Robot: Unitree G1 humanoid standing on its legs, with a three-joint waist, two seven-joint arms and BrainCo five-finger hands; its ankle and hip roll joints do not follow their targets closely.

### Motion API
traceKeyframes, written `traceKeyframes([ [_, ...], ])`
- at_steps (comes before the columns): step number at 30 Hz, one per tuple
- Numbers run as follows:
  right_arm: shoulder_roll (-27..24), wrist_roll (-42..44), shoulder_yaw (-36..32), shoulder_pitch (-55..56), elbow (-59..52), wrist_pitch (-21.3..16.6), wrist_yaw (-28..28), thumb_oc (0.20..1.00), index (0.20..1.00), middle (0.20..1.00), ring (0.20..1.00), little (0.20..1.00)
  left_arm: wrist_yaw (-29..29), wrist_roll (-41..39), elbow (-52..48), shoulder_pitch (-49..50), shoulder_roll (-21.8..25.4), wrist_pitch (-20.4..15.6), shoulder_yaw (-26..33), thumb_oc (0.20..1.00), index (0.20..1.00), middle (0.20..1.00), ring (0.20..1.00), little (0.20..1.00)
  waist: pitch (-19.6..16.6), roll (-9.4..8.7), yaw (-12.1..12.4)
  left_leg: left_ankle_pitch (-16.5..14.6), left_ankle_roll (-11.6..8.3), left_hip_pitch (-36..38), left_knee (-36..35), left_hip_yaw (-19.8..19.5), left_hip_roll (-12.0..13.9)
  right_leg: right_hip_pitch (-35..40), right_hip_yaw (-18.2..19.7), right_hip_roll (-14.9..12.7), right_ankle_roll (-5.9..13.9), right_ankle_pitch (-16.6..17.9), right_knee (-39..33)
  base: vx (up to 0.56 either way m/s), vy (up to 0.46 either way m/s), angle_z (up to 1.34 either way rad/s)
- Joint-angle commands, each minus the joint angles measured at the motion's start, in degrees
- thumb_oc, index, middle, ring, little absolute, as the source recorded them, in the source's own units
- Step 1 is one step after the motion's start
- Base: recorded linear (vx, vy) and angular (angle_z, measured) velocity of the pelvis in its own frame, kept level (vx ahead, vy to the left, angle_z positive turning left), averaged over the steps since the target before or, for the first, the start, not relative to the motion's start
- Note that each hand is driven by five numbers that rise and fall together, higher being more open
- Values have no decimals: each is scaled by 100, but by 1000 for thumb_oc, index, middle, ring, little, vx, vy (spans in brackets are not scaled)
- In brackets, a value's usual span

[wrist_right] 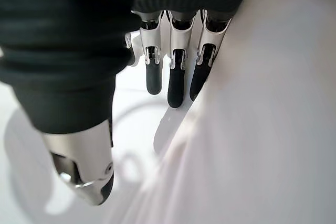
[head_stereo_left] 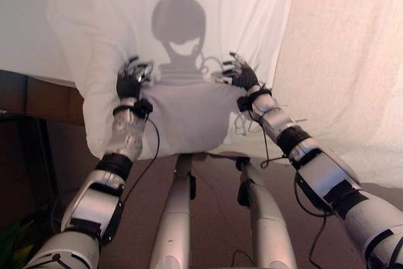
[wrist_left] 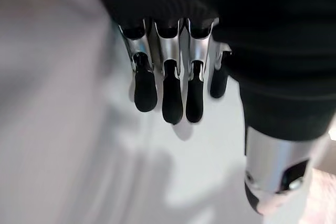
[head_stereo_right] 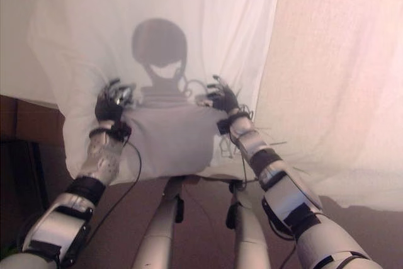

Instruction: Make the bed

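- Brown floor (head_stereo_left: 214, 187) shows below the near edge of the bed, and a dark wooden piece of furniture (head_stereo_left: 38, 102) stands off to the robot's left, beside the mattress.
- White sheet (head_stereo_left: 189, 23) lies over the near part of the bed, its lower edge hanging down past the mattress side toward the robot; folds run across it on the left and up the middle.
- To the right, a cream blanket (head_stereo_left: 352, 61) with a coarser weave lies over the bed next to the sheet and partly overlaps it.
- Both arms reach forward side by side, probably so that the sheet can be smoothed or drawn evenly from two places at once.
- The left hand (head_stereo_left: 131, 79) hovers at or on the sheet with its fingers (wrist_left: 173, 98) extended and relaxed, gripping nothing; whether they touch the cloth cannot be told.
- The right hand (head_stereo_left: 240, 74) is likewise released, fingers (wrist_right: 176, 85) straight over the sheet beside a raised fold, holding nothing.
- No container appears; nothing rests on the bedding apart from the hands.
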Motion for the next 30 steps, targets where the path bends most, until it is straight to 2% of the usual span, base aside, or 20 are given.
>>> traceKeyframes([
  [1,-647,-34,-216,1781,1013,796,-52,1000,1000,1000,1000,1000,172,-34,1320,912,87,345,842,1000,1000,1000,1000,1000,440,-116,14,-639,22,-127,591,273,-478,37,172,6,366,241,-239,-24,38,-3],
  [6,-621,271,-662,2335,897,682,-43,1000,1000,1000,1000,1000,242,-109,1658,1297,14,274,1346,1000,1000,1000,1000,1000,440,-200,-25,-649,79,63,561,296,-462,144,261,43,366,244,-226,-29,-12,-14],
  [10,-488,473,-913,2656,683,573,-183,1000,1000,1000,1000,1000,759,-96,1614,1480,-34,-34,1778,1000,1000,1000,1000,1000,440,-261,-23,-573,80,373,337,291,-408,336,250,57,341,209,-254,-36,-39,-8],
  [15,-340,502,-973,2818,558,542,-333,1000,1000,1000,1000,1000,1449,278,1237,1754,-115,-304,1994,1000,1000,1000,1000,1000,440,-367,31,-618,93,622,406,324,-351,531,227,126,319,193,-225,-31,-50,-6],
  [20,-234,449,-1015,3066,499,543,-405,1000,1000,1000,1000,1000,1644,490,1169,1903,-308,-270,2014,1000,1000,1000,1000,1000,440,-412,64,-615,86,1035,377,342,-291,849,196,163,288,95,-134,-16,-70,-19],
  [21,-201,408,-1064,3243,472,564,-408,1000,1000,1000,1000,1000,1553,527,1144,2009,-469,-222,1934,1000,1000,1000,1000,1000,440,-375,55,-595,78,1363,296,341,-276,1108,169,160,275,13,-47,6,-68,-10],
  [23,-202,398,-1128,3328,430,564,-410,1000,1000,1000,1000,1000,1488,566,1145,2041,-519,-184,1898,1000,1000,1000,1000,1000,440,-357,40,-557,79,1496,248,325,-276,1206,163,161,266,-6,-10,3,-65,-12],
  [24,-218,414,-1262,3498,507,555,-356,1000,1000,1000,1000,1000,1212,617,1252,2129,-610,-62,1731,1000,1000,1000,1000,1000,440,-271,5,-542,72,1868,157,299,-280,1509,140,153,248,-121,106,4,-44,-9],
  [25,-218,414,-1262,3497,507,555,-356,1000,1000,1000,1000,1000,1212,617,1253,2128,-610,-62,1731,1000,1000,1000,1000,1000,440,-271,4,-539,72,1867,155,298,-280,1509,139,153,248,-119,103,40,-88,0],
  [27,-307,448,-1506,3790,469,482,-186,1000,1000,1000,1000,1000,375,812,1547,2312,-648,292,1351,1000,1000,1000,1000,1000,394,-114,-107,-525,57,2444,37,244,-277,2028,129,162,216,-336,252,68,-76,15],
  [30,-395,238,-1634,4221,347,418,-36,1000,1000,1000,1000,1000,-225,1554,1742,2613,-689,580,833,1000,1000,1000,1000,1000,19,28,-242,-521,26,2763,-55,209,-259,2291,135,178,181,-504,369,92,-83,13],
])
